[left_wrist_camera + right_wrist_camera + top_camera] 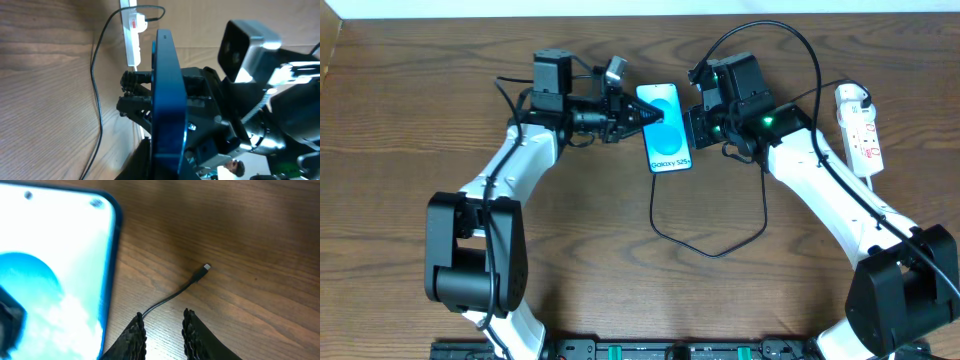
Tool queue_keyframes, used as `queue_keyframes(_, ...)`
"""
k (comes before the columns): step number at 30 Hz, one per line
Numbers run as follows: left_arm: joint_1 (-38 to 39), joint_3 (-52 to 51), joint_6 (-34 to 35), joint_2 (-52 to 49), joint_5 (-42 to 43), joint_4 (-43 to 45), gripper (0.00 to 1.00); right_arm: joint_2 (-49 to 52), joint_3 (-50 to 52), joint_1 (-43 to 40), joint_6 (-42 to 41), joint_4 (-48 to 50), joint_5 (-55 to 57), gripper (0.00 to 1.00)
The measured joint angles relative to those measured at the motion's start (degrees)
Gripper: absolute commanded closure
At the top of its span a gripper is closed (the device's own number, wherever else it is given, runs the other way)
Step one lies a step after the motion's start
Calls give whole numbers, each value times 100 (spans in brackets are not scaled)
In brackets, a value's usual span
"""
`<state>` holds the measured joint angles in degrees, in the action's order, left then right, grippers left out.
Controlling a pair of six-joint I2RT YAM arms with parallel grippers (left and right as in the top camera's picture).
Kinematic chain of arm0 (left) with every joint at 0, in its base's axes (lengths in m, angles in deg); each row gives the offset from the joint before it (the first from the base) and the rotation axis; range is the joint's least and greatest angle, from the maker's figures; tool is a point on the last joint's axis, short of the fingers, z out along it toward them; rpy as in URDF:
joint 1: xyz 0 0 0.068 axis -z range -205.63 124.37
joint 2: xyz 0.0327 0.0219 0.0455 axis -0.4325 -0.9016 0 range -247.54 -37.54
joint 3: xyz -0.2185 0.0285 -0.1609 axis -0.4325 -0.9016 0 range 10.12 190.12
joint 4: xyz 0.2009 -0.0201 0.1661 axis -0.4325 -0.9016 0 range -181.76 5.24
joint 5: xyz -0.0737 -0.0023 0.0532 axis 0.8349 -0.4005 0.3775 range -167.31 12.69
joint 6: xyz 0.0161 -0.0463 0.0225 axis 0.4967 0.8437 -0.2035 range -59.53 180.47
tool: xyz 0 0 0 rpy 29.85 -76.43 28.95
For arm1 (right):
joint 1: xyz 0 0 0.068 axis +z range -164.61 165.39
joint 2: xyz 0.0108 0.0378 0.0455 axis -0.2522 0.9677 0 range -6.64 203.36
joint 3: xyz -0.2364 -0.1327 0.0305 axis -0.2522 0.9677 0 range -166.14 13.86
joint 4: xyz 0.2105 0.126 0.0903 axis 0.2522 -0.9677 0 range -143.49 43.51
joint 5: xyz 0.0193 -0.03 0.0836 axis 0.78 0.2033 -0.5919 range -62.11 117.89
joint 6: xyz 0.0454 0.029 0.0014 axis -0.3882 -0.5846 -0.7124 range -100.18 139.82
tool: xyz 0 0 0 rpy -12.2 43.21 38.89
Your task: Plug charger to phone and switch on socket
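Pinching the phone (667,130) with the left gripper (652,115) near the far edge of the desk (440,90), holding the right gripper (162,320) parted over the charger (172,296) with its tip loose on the desk.

A dark brown wood-grain surface (620,290) filled nearly the whole overhead view, its grain running left to right. A pale strip (520,8) ran beyond its far edge, and a black rail (570,350) lay along the near edge. From the left wrist, a plain tan panel (200,15) with faint seams stood behind the wood. Soft, even light left a dull sheen on the grain.
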<state>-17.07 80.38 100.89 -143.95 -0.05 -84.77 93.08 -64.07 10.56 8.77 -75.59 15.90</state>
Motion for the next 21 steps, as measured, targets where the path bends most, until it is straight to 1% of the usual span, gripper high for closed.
queue_keyframes(8, 131, 0, 136, 0, -219, -2, 93, 2, 0, -55, -61, 125, -2, 75)
queue_keyframes(21, 111, 0, 269, 0, -245, -7, 93, 11, 0, -74, -341, 315, -208, 76)
